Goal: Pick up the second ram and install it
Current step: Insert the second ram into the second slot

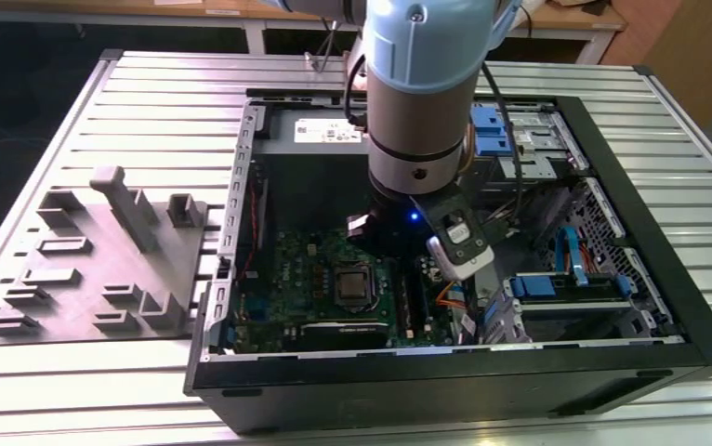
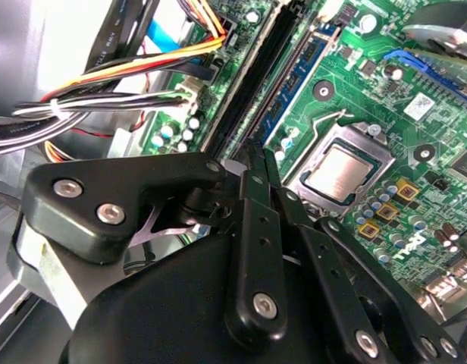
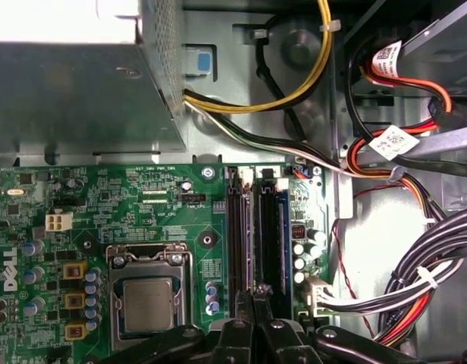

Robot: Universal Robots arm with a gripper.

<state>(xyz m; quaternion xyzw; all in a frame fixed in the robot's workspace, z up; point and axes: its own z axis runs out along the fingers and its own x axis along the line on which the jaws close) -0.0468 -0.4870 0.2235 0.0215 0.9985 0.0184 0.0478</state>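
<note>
A ribbed silver metal desk [image 1: 145,111] spans the exterior view under even, bright light. Beyond its far edge lies dark floor [image 1: 21,84], a pale wooden table [image 1: 145,7] on white legs, and a brown wooden panel [image 1: 691,46].

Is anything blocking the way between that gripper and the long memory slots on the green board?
Nothing visible does. In the first wrist view the gripper is right at the slots. The cables lie off to the side, not across the slots. I cannot tell whether it holds the ram.
</note>
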